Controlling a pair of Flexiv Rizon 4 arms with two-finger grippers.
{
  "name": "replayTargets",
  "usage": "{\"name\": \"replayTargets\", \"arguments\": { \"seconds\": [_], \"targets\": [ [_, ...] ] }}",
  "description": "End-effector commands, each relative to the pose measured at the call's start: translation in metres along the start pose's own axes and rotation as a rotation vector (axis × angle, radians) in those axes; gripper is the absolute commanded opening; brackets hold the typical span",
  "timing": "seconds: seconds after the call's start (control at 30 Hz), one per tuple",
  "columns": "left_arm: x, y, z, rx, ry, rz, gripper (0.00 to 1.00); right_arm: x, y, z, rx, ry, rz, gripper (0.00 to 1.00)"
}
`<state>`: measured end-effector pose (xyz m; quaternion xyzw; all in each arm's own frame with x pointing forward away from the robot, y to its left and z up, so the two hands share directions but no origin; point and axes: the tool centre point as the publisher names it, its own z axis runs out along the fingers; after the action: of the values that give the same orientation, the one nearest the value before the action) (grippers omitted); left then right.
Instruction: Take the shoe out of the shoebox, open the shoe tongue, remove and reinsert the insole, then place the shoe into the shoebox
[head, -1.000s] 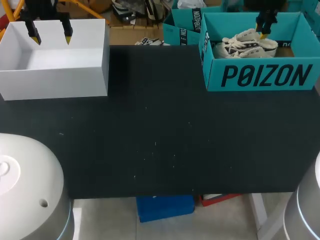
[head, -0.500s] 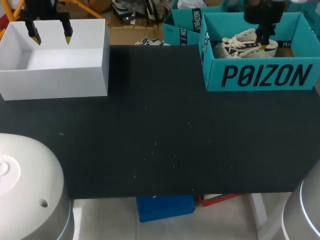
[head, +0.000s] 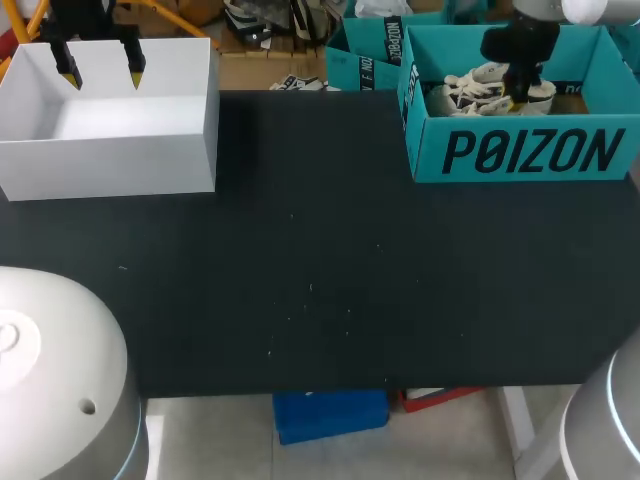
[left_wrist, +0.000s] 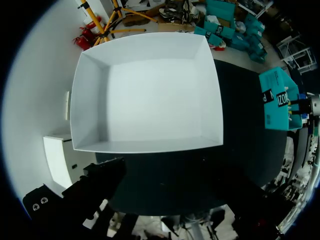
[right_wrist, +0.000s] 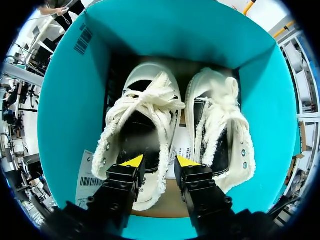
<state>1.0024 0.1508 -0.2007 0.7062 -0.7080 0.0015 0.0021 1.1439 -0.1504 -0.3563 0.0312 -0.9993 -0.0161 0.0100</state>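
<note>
Two white canvas shoes with frayed edges lie side by side in the teal shoebox (head: 530, 152) at the table's back right. My right gripper (head: 519, 97) is down inside that box. In the right wrist view its fingers (right_wrist: 159, 161) straddle the inner side wall of one shoe (right_wrist: 145, 107) near the heel: one yellow tip is inside the shoe's mouth, the other is in the gap beside the second shoe (right_wrist: 222, 137). A slit still shows between them, so it is open. My left gripper (head: 101, 77) hangs open over the white box (head: 110, 165), holding nothing.
The white box (left_wrist: 90, 100) at the back left has nothing in it. A barcode label (right_wrist: 87, 176) is on the shoebox's inner side wall beside the shoe. The black tabletop (head: 320, 250) stretches between the two boxes and to the front edge.
My right gripper has come down into the shoebox onto the shoe, and its fingers have drawn closer together. The left arm has not moved.
</note>
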Motion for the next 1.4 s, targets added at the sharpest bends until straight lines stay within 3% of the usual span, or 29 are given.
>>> {"name": "replayTargets", "arguments": {
  "seconds": [0.03,0.13,0.57,0.6,0.63,0.67,0.73,0.97,1.17,1.4],
  "targets": [
    [0.001,0.001,-0.001,-0.001,-0.003,-0.001,1.0,-0.01,0.0,0.017,-0.007,0.019,0.002,0.33],
    [0.001,0.001,-0.001,-0.001,-0.003,-0.001,1.0,-0.01,0.002,0.027,-0.015,0.026,0.009,0.27],
    [0.001,0.001,-0.001,-0.001,-0.003,-0.001,1.0,-0.005,0.005,0.055,-0.033,0.044,0.021,0.27],
    [0.001,0.001,-0.001,-0.001,-0.003,-0.001,1.0,-0.005,0.004,0.056,-0.032,0.044,0.022,0.22],
    [0.001,0.001,-0.001,-0.001,-0.003,-0.001,1.0,-0.005,0.004,0.056,-0.03,0.044,0.024,0.07],
    [0.001,0.001,-0.001,-0.001,-0.003,-0.001,1.0,-0.005,0.004,0.057,-0.029,0.044,0.026,0.0],
    [0.001,0.001,-0.001,-0.001,-0.003,-0.001,1.0,-0.005,0.003,0.056,-0.027,0.044,0.025,0.0],
    [0.001,0.001,-0.001,-0.001,-0.003,-0.001,1.0,0.003,0.007,0.035,-0.029,0.056,0.032,0.0],
    [0.001,0.001,-0.001,-0.001,-0.003,-0.001,1.0,0.01,0.014,0.007,-0.035,0.067,0.017,0.0],
    [0.001,0.001,-0.001,-0.001,-0.003,-0.001,1.0,0.007,0.008,-0.028,0.005,0.042,0.019,0.0]
  ]
}}
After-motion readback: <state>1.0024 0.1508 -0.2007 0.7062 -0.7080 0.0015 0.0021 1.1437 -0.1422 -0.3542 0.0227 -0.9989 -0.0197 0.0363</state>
